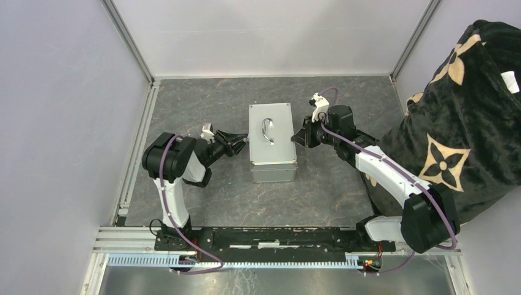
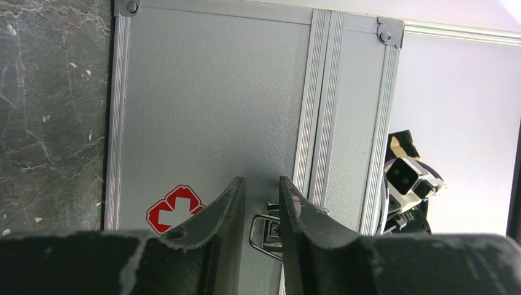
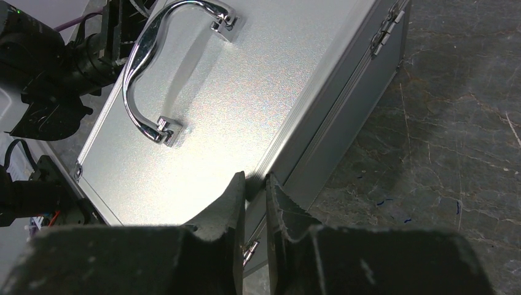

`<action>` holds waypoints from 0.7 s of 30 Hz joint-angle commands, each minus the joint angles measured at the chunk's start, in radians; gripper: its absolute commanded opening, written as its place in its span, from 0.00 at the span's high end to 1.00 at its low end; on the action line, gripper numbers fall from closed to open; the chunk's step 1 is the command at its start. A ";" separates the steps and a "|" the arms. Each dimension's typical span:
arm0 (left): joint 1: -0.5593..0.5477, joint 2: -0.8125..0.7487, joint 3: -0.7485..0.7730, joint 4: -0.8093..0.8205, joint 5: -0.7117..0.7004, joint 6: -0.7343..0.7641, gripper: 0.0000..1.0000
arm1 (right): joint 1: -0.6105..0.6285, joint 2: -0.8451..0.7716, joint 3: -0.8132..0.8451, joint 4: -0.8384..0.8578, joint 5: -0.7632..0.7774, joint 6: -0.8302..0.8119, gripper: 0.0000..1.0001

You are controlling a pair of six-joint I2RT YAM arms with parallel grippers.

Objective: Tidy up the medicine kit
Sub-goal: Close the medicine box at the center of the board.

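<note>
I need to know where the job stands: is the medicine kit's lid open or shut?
Shut. The medicine kit has its lid flat on the body, handle on top; both wrist views show no gap.

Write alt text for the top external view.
A closed boxy silver-grey metal case with a curved chrome handle sits on a dark marbled tabletop. Two black-and-white robot arms flank it, the left claw and the right claw each pointing at one side. A black cloth with tan flower prints fills the right edge.
</note>
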 commanded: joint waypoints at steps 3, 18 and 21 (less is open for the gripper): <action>-0.013 -0.053 0.009 0.199 0.086 0.012 0.68 | 0.036 0.022 0.005 -0.132 0.020 -0.052 0.91; -0.053 -0.416 0.156 -0.840 0.008 0.556 0.69 | 0.035 0.075 0.072 -0.148 0.110 -0.101 0.87; -0.063 -0.459 0.217 -1.021 -0.051 0.651 0.69 | 0.036 0.075 0.078 -0.160 0.133 -0.114 0.87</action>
